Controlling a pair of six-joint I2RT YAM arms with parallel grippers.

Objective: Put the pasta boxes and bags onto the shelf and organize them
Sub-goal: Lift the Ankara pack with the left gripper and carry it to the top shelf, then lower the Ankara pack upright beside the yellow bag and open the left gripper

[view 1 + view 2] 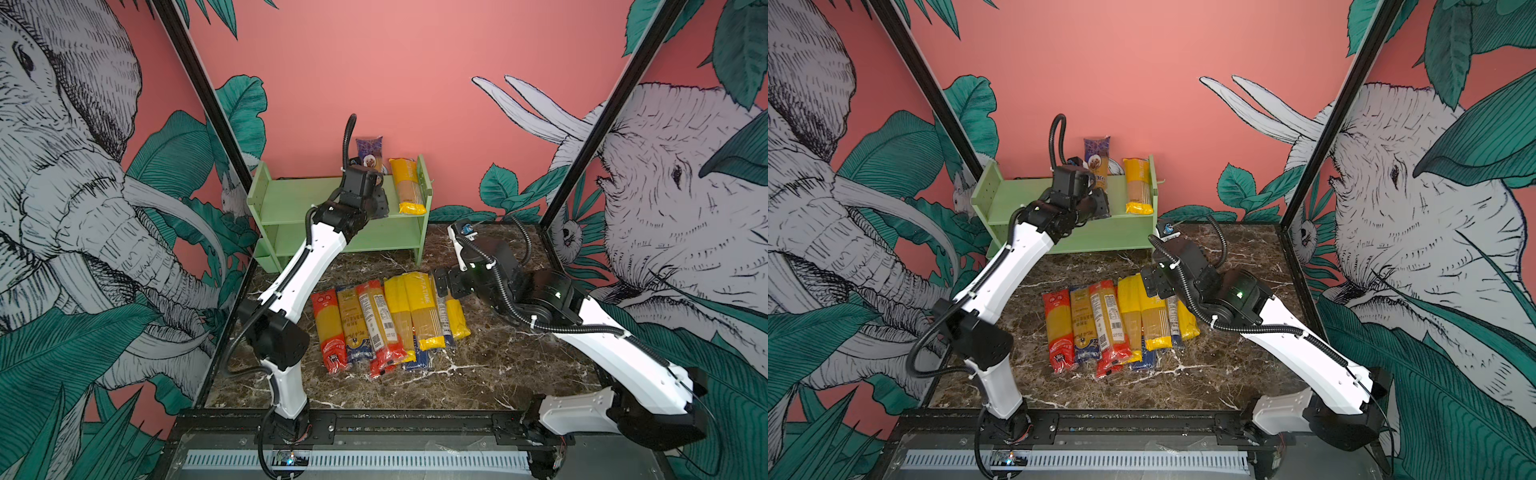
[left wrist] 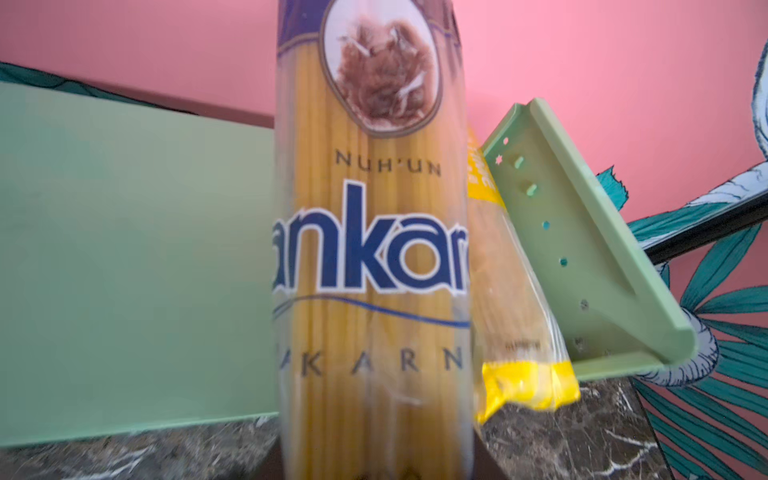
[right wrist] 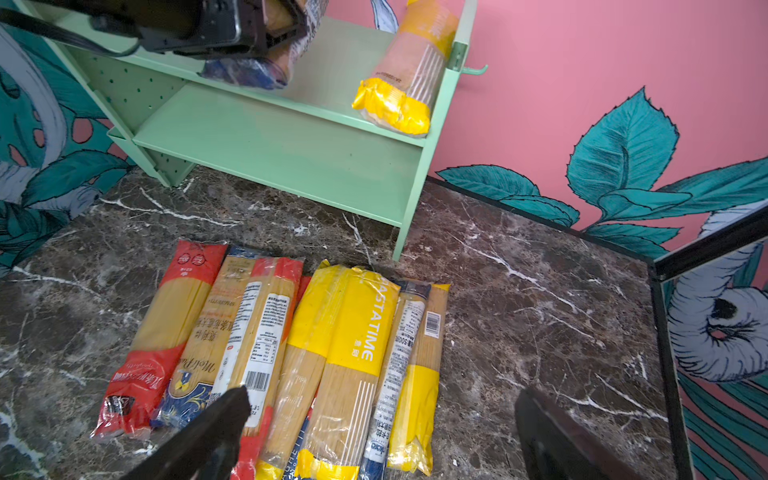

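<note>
Right wrist view: the dark marble worktop [image 3: 519, 291] carries the mint-green shelf [image 3: 270, 158] at the back and a row of spaghetti packs [image 3: 345, 332] side by side before it. A yellow-ended pack [image 3: 409, 70] lies on the top board against the right side panel. The left claw [image 1: 379, 201] pinches the Ankara spaghetti pack [image 2: 374, 249] over that board; the right claw [image 3: 380, 399] hangs spread above the row.

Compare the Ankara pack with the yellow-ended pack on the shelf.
The Ankara pack has dark-blue ends and an oval food picture; the yellow-ended pack has yellow ends. The Ankara pack is held in the left gripper; the yellow-ended pack lies free on the top board beside the right side panel. Both are long clear packs of spaghetti.
</note>
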